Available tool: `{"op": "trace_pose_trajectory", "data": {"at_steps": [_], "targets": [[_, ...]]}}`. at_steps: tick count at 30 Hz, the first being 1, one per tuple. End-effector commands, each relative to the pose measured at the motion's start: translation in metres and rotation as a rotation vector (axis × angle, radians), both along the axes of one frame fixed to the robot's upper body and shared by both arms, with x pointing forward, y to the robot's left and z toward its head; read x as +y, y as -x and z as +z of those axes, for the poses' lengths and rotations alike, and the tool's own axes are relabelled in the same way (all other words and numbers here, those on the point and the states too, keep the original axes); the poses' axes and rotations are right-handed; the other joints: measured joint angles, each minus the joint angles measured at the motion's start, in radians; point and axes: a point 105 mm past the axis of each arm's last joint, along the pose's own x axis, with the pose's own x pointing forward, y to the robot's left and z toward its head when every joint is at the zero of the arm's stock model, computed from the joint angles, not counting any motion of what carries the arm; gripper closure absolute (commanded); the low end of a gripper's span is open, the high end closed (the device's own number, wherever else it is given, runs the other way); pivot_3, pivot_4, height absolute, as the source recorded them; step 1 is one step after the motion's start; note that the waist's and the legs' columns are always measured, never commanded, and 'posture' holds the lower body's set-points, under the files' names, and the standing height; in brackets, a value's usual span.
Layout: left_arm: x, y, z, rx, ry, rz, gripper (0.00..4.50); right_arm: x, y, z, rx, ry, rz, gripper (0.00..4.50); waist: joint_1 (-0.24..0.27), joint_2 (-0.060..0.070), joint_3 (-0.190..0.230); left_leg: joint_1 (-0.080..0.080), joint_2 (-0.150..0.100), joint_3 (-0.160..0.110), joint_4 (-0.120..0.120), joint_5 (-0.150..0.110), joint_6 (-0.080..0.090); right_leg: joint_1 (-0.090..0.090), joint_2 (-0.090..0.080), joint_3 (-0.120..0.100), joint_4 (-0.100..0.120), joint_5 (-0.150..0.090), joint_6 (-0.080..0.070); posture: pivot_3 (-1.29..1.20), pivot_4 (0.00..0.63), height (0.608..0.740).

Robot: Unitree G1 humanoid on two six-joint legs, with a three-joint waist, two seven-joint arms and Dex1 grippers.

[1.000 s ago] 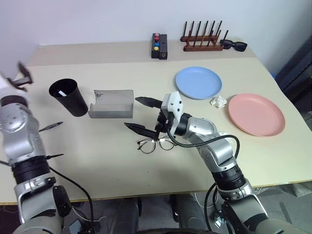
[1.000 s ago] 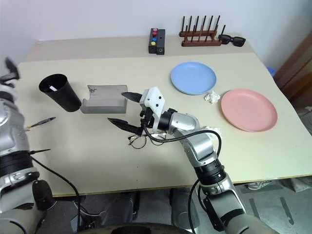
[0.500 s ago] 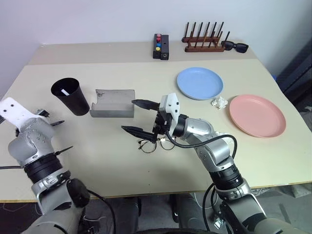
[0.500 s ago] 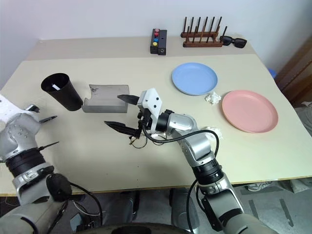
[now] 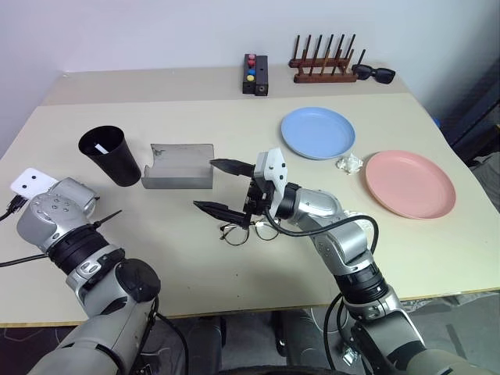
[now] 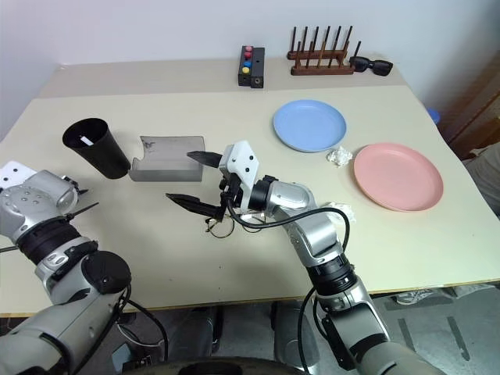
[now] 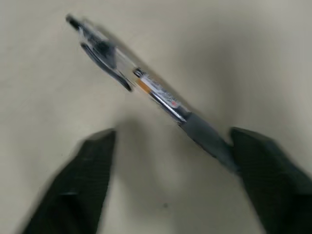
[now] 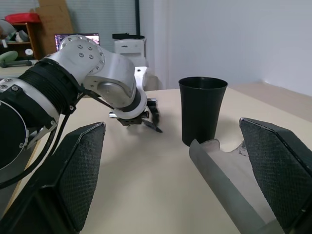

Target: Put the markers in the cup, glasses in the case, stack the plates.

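Low over the table, left pincer straddles a pen.

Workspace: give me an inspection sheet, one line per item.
Surface: beige table, level, bare at the near edge.
Job's things: tall black tapered cup upright, one white marker inside; grey hinged case open beside it; clear-barrelled pen flat on the table; wire-rimmed glasses under the right arm; light blue plate and salmon pink plate apart, unstacked.
Clutter: crumpled white scrap; black button box; wooden rack; black sunglasses.
Grippers: left gripper straddles the pen; right gripper open above the glasses.
Cables: black cable on right arm.
Surroundings: white wall.
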Motion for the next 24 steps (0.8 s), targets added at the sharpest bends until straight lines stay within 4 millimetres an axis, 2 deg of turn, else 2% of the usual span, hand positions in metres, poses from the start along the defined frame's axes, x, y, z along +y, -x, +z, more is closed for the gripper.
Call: {"op": "trace_pose_trajectory", "data": {"at_steps": [1,4,13,19,22,24], "targets": [[0.006,0.006,0.002,0.015,0.001,0.048,2.92,0.000,0.004,0.011,-0.039,-0.023,0.008,0.00,0.000,0.000,0.000,0.000,0.000,0.000,0.000,0.000,0.000,0.000,0.000,0.000,0.000,0.000,0.000,0.00,0.150,0.740],[0.008,0.009,0.001,0.027,0.000,0.068,4.45,0.000,0.004,0.011,-0.038,-0.023,0.007,0.00,-0.001,0.000,0.000,0.000,0.000,0.000,0.000,0.000,0.000,0.000,0.000,0.000,0.000,0.000,0.000,0.00,0.150,0.740],[0.022,0.018,0.011,0.026,-0.089,0.136,4.49,0.000,0.004,0.010,-0.035,-0.021,0.010,0.00,-0.002,0.000,0.000,0.001,0.000,0.000,-0.001,0.000,-0.001,0.000,0.000,0.000,0.001,0.000,0.000,0.00,0.150,0.740],[0.023,0.014,0.023,-0.042,-0.145,0.127,4.49,0.001,0.004,0.010,-0.034,-0.021,0.013,0.00,0.000,0.000,0.000,0.000,0.000,0.000,0.000,0.000,-0.001,0.000,0.000,0.000,0.000,0.000,0.000,0.00,0.150,0.740],[0.024,0.013,0.028,-0.072,-0.163,0.130,3.55,0.001,0.004,0.010,-0.033,-0.021,0.014,0.00,0.001,0.000,0.000,0.000,0.000,0.000,0.000,0.000,-0.001,0.000,0.000,0.000,0.000,0.000,0.000,0.00,0.150,0.740],[0.025,0.012,0.031,-0.082,-0.172,0.129,2.64,0.001,0.004,0.010,-0.032,-0.021,0.015,0.00,0.001,0.000,0.000,0.000,0.000,0.000,0.000,0.000,-0.001,0.000,0.000,0.000,0.000,0.000,0.000,0.00,0.150,0.740]]}}
